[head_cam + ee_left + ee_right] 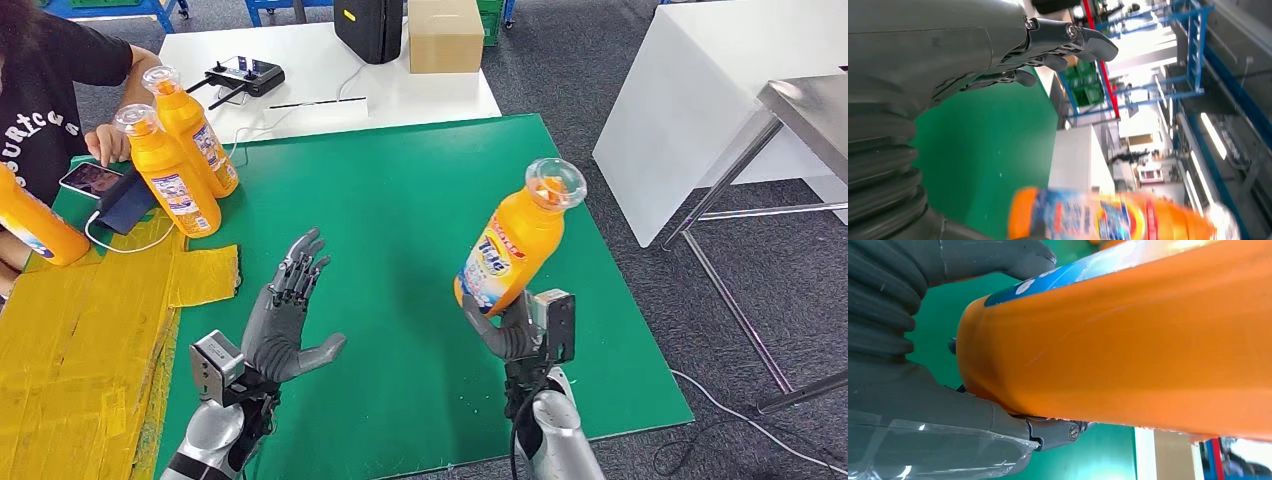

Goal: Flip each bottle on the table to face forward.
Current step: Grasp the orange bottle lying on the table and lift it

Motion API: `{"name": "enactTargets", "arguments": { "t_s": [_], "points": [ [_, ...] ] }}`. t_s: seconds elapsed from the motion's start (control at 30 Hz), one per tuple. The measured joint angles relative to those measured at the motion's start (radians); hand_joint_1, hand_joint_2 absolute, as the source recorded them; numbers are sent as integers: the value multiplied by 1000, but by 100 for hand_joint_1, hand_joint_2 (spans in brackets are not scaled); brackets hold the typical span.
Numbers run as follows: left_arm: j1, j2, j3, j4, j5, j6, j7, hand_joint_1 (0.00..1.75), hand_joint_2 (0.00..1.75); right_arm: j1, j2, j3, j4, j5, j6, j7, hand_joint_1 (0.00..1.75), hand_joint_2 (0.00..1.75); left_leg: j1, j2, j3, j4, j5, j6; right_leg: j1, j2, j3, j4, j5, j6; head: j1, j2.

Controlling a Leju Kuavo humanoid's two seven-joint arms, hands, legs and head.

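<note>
Orange bottle (pixel 515 245) tilts in my right robot hand (pixel 520 330), lifted above the desk's (pixel 400 200) right part; my left robot hand (pixel 285 320) waits released. Next, I judge, pass it to my left robot hand.

Left robot hand (pixel 288 318) spread; right robot hand (pixel 515 335) gripping.

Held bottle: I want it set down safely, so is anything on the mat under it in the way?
Nothing visible: the bottle in the right hand hangs over bare green mat; the other bottles stand at its far-left edge.
</note>
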Motion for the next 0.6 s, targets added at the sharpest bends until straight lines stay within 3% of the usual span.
{"name": "enactTargets", "arguments": {
  "t_s": [0.23, 0.6],
  "points": [
    [-44, 6, -34, 37, 23, -17, 0, 0, 175, -54, 26, 112, 107, 53, 65, -4, 175, 175, 0, 0, -1, 0, 0, 0, 0, 0, 0, 0, 0, 0, 0, 0],
    [-111, 6, -69, 98, 68, -36, -2, 0, 175, -162, 91, 358, 320, 161, 5, -18, 175, 175, 0, 0, -1, 0, 0, 0, 0, 0, -1, 1, 0, 0, 0, 0]
  ]
}}
